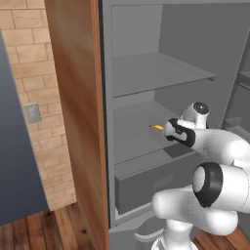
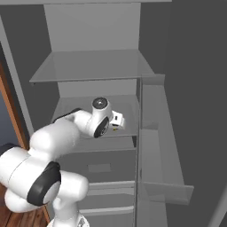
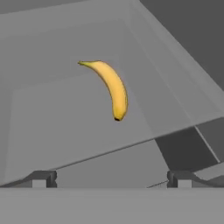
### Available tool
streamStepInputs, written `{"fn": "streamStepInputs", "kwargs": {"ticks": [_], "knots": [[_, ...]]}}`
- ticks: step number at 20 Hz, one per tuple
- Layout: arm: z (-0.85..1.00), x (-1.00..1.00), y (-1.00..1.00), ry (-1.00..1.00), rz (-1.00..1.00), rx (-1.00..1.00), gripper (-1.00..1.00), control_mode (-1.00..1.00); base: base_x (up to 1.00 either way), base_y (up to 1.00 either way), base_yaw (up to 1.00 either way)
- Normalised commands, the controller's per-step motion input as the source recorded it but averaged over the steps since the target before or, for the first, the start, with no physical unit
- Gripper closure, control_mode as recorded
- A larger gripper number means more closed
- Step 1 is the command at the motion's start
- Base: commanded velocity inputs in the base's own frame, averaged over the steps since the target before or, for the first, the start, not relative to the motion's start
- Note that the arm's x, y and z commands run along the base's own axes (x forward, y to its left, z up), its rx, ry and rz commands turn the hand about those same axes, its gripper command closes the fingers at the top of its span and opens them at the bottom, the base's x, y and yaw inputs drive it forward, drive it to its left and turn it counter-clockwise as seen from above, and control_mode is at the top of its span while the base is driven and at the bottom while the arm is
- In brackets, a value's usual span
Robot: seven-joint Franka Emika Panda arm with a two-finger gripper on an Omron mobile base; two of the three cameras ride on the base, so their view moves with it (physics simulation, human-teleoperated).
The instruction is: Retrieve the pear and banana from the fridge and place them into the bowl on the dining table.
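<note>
- Fridge (image 1: 146,73) standing open, grey inside, set against a reddish-brown wooden side panel (image 1: 78,97).
- Banana (image 3: 111,87) lying flat on the middle shelf (image 3: 65,127) of the fridge, apart from the shelf's walls, curved, thin stem end pointing away from the shelf's front edge and dark blunt tip nearer that edge.
- Same banana seen from the left base view as a small yellow tip (image 1: 157,127) poking out just beside the end effector, on the fridge's middle shelf (image 1: 136,132).
- End effector (image 3: 111,179) released, jaws spread wide, both dark finger tips (image 3: 43,178) low in the hand view, holding nothing.
- End effector (image 1: 177,132) reaching into the fridge at middle-shelf height, hovering short of the banana, not touching it; banana lined up between the two finger tips further in.
- From the right base view, end effector (image 2: 116,120) inside the fridge (image 2: 88,35) above the middle shelf (image 2: 128,106), a speck of yellow just beside it.
- Upper shelf (image 1: 161,73) of the fridge above the banana.
- Lower drawer (image 1: 146,188) of the fridge below the middle shelf, closed.
- Fridge door (image 2: 155,146) swung open at the right, with door bins.
- Brick wall (image 1: 29,73) left of the fridge's wooden panel, with a grey wall plate (image 1: 32,113); wooden floor (image 1: 39,229) below.
</note>
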Motion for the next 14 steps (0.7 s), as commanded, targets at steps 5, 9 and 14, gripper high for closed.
{"fn": "streamStepInputs", "kwargs": {"ticks": [5, 9, 14], "knots": [[-0.27, 0.34, 0.0, 0.05, 0.02, 0.0, -1.0, -1.0, 0.0, 0.0, 0.0], [-0.18, 0.37, -0.03, 0.03, 0.0, 0.0, -1.0, -1.0, 0.0, 0.0, 0.0], [-0.16, 0.34, -0.09, 0.01, 0.0, 0.0, -1.0, -1.0, 0.0, 0.0, 0.0]]}}
